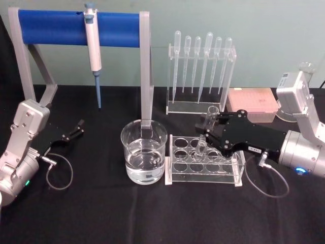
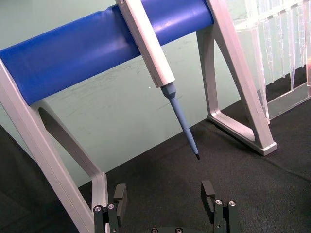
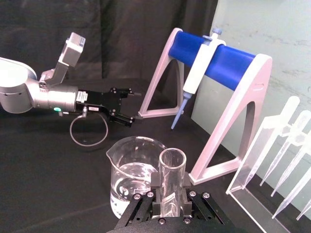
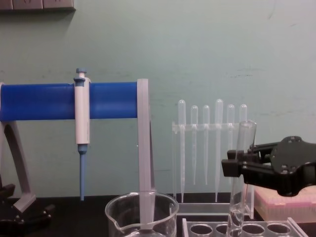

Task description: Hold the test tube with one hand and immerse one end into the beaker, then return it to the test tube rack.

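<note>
My right gripper (image 1: 209,136), black and flat-jawed, is clamped on the long clear glass test tube (image 1: 207,131) partway up its length, so the rounded end stays free to dip. In the head view the tube leans toward one o'clock, its bottom at a hole of the clear plastic rack with round holes (image 1: 203,161); whether it has cleared the hole I cannot tell. The wide clear glass beaker (image 1: 144,151), part-filled with clear liquid, stands on the black desk (image 1: 101,213) at nine o'clock from the gripper, just beside the rack. My left gripper (image 1: 77,128) rests idle and open, farther out at nine o'clock.
</note>
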